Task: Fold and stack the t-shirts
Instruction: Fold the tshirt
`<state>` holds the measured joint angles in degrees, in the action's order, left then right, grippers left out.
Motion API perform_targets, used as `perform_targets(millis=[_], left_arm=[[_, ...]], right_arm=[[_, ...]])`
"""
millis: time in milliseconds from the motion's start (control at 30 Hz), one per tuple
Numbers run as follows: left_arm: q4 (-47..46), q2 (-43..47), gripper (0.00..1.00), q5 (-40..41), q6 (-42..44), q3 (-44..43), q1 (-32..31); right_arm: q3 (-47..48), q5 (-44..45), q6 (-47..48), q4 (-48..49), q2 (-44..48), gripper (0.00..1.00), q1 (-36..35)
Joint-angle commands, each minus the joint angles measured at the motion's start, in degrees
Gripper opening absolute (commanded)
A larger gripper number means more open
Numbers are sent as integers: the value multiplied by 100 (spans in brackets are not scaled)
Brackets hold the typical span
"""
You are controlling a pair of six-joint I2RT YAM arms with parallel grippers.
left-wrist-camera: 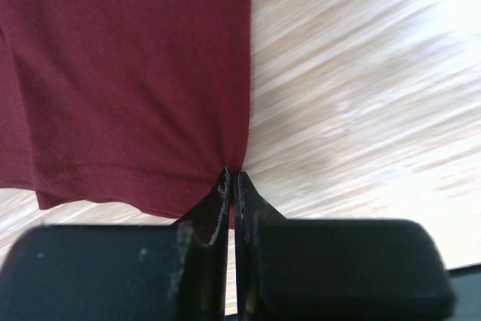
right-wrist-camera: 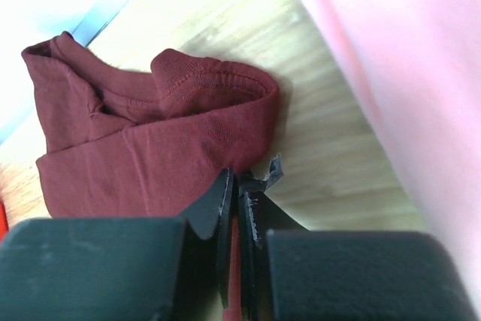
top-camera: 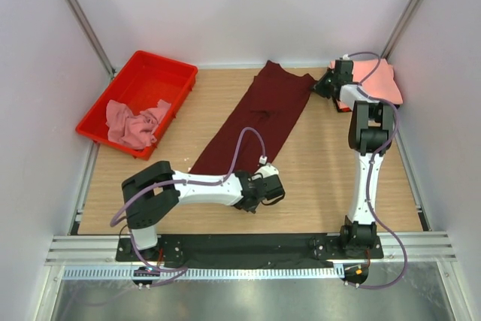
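Nothing to read anywhere: the maroon t-shirt (left-wrist-camera: pixel 128 80) just ahead of the left gripper (left-wrist-camera: pixel 233 182) is plain, with no print or tag, and the red tray (top-camera: pixel 154 80) is unmarked.

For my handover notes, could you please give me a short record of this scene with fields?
maroon t-shirt: folded into a long strip, lying diagonally on the table
left gripper: shut on its near hem corner
right gripper: shut on its far end
red tray: far left, holding a crumpled dusty pink t-shirt
salmon-pink t-shirt: far right corner
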<state>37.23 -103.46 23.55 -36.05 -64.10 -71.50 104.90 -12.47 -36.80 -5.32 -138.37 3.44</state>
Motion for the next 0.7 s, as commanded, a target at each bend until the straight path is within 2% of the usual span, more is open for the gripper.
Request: perform_targets(millis=[0, 200, 267, 333, 400, 500, 667], left_arm=[[-75, -60, 0, -333, -226, -182, -100], [-260, -244, 0, -975, -490, -752, -144], [-287, -385, 1, -993, -692, -867, -188], [-348, -412, 8, -975, -841, -938, -197], [-348, -386, 20, -1124, -886, -1034, -197], [-217, -254, 33, -1186, -877, -1280, -180], [625, 202, 35, -871, -641, -1772, 109]], right_arm=[[564, 26, 330, -364, -261, 8, 51], [1163, -177, 489, -548, -542, 9, 60], [1391, 217, 585, -1170, -560, 13, 34], [1367, 438, 560, -1497, -438, 21, 42], [964, 438, 586, -1489, -87, 26, 42], [576, 272, 639, -1533, 450, 39, 42], [164, -53, 595, -2104, 1354, 48, -1]])
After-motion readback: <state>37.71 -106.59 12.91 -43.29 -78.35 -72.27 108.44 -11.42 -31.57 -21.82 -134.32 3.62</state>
